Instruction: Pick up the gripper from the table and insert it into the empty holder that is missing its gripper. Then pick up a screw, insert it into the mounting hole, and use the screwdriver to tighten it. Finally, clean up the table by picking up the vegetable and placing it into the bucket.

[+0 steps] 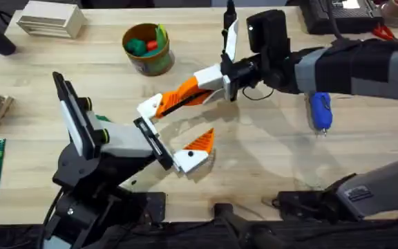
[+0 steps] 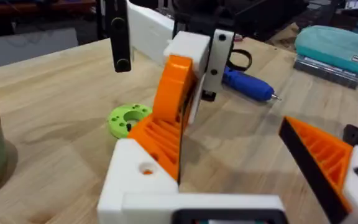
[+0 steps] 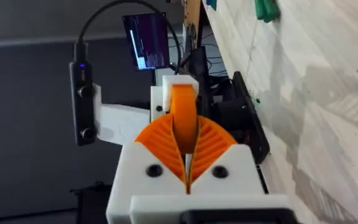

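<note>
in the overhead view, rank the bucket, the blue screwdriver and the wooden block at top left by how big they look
1. wooden block, largest
2. bucket, a little smaller than the block
3. screwdriver, smallest, though its upper end is hidden under the right arm, so its full length is unsure

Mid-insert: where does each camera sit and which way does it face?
Overhead: above the arms' bases, facing down onto the table; both arms show.
Left wrist: on the left arm, facing the screwdriver; its holder shows.
Right wrist: on the right arm, facing the gripper between its fingers.
Shared: all show the gripper at the holder.
</note>
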You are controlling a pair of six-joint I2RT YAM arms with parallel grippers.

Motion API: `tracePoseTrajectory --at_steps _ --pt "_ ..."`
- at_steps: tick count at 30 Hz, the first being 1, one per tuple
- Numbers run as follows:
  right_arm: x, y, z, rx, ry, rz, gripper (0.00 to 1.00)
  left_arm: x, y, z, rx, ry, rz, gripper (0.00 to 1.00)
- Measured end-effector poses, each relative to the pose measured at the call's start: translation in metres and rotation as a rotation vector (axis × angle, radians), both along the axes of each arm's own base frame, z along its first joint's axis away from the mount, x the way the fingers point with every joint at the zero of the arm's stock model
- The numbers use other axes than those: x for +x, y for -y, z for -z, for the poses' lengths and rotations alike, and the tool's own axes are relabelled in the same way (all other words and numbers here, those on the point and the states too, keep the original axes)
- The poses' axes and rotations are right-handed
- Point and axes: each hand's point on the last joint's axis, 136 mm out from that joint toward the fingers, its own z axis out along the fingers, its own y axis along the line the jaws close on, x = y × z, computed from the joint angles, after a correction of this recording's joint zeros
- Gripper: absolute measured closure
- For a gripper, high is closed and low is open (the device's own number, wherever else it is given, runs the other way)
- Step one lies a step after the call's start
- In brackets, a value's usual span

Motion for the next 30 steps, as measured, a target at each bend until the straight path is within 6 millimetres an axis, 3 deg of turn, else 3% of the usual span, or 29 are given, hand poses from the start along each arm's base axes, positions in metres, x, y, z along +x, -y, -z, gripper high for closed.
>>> tracePoseTrajectory --at_steps 20,30 --pt "-0.002 -0.020 0.002 -0.045 0.019 0.025 0.987 0.005 -0.004 0.000 -0.009 -0.014 -0.035 0.013" --pt "0.010 -0.035 0.008 -0.054 -0.011 0.013 0.987 0.013 -0.011 0.002 -0.016 -0.034 -0.097 0.013"
